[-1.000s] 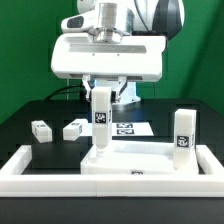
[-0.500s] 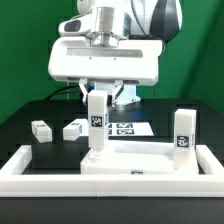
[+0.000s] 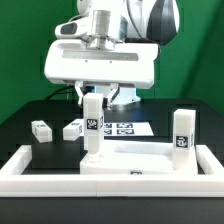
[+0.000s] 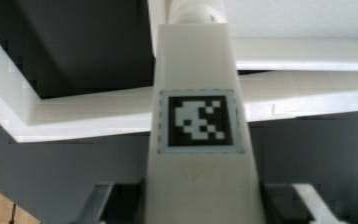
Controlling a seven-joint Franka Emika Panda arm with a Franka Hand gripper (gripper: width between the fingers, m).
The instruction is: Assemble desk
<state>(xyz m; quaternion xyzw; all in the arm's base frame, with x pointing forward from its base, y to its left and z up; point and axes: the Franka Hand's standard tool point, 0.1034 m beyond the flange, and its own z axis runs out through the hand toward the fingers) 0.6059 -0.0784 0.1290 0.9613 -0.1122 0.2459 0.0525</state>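
Note:
My gripper (image 3: 92, 98) is shut on the top of a white square leg (image 3: 92, 126) and holds it upright. The leg's foot is at the left end of the white tabletop (image 3: 135, 160), which lies flat at the front; I cannot tell if they touch. A second leg (image 3: 181, 131) stands upright on the tabletop's right end. Two loose legs (image 3: 42, 130) (image 3: 72, 129) lie on the black table on the exterior view's left. In the wrist view the held leg (image 4: 201, 120) with its marker fills the middle, between my gripper's (image 4: 202, 200) fingers (image 4: 114, 195).
A long low white wall (image 3: 100, 186) with turned-up ends runs along the front, and the tabletop rests against it. The marker board (image 3: 127, 129) lies on the table behind the tabletop. A green backdrop stands behind.
My gripper and the held leg have moved toward the exterior view's left and slightly down, toward the tabletop's left end. The tabletop and its standing right leg have shifted slightly left; the loose legs have not moved.

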